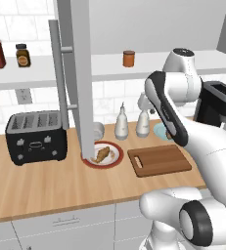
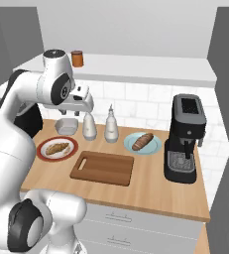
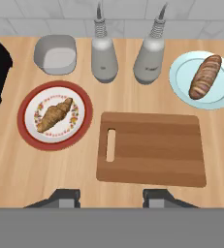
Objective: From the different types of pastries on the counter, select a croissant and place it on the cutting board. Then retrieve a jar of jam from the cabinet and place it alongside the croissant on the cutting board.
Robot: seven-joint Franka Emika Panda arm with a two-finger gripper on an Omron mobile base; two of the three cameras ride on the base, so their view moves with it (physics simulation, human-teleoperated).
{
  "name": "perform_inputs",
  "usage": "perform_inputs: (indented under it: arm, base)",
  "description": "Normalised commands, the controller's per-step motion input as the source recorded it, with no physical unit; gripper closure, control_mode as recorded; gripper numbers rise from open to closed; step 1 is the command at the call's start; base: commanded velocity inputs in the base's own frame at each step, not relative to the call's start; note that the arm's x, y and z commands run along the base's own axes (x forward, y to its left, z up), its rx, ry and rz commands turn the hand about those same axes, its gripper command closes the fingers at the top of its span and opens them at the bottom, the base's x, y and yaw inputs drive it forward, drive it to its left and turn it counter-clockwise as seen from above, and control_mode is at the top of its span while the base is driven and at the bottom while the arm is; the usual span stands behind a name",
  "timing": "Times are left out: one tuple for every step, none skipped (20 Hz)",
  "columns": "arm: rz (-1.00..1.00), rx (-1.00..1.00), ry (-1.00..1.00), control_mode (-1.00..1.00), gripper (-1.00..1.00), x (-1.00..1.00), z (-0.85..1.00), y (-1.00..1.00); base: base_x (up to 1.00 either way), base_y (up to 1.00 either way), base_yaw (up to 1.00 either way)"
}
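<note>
Gripper point(image 3: 111, 196) hangs high above the dark-brown wooden cutting board point(image 3: 152, 150), jaws open wide, pinching nothing. The golden flaky croissant point(image 3: 54, 114) sits on the red-rimmed plate point(image 3: 24, 127) off the board's handle end. Risk: grabbing the darker oblong bun point(image 3: 205, 76) instead. No readable writing anywhere.

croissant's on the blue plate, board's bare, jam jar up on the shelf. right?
Not quite. The croissant lies on the red-rimmed plate, as the hand view shows; the blue plate holds the darker bun. The board is bare and the jam jar is on the shelf.
</note>
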Motion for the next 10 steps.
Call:
perform_inputs:
  arm:
    - [0.0, 0.12, 0.0, -1.0, -1.0, 0.06, 0.0, 0.0]
    - [0.0, 0.11, 0.0, -1.0, -1.0, 0.11, 0.0, 0.0]
    - [0.0, 0.11, 0.0, -1.0, -1.0, 0.09, 0.0, 0.0]
    - [0.0, 0.11, 0.0, -1.0, -1.0, 0.06, 0.0, 0.0]
    - [0.0, 0.11, 0.0, -1.0, -1.0, 0.05, 0.0, 0.0]
    - [0.0, 0.11, 0.0, -1.0, -1.0, 0.05, 0.0, 0.0]
    - [0.0, 0.11, 0.0, -1.0, -1.0, 0.04, 0.0, 0.0]
    - [0.0, 0.11, 0.0, -1.0, -1.0, 0.01, 0.0, 0.0]
    - [0.0, 0.11, 0.0, -1.0, -1.0, 0.01, 0.0, 0.0]
    - [0.0, 0.1, 0.0, -1.0, -1.0, 0.0, 0.0, 0.0]
  base:
    - [0.0, 0.0, 0.0]
    - [0.0, 0.0, 0.0]
    - [0.0, 0.0, 0.0]
    - [0.0, 0.0, 0.0]
    - [0.0, 0.0, 0.0]
    - [0.0, 0.0, 0.0]
    - [0.0, 0.0, 0.0]
    - [0.0, 0.0, 0.0]
    - [0.0, 0.0, 0.0]
    - [0.0, 0.0, 0.0]
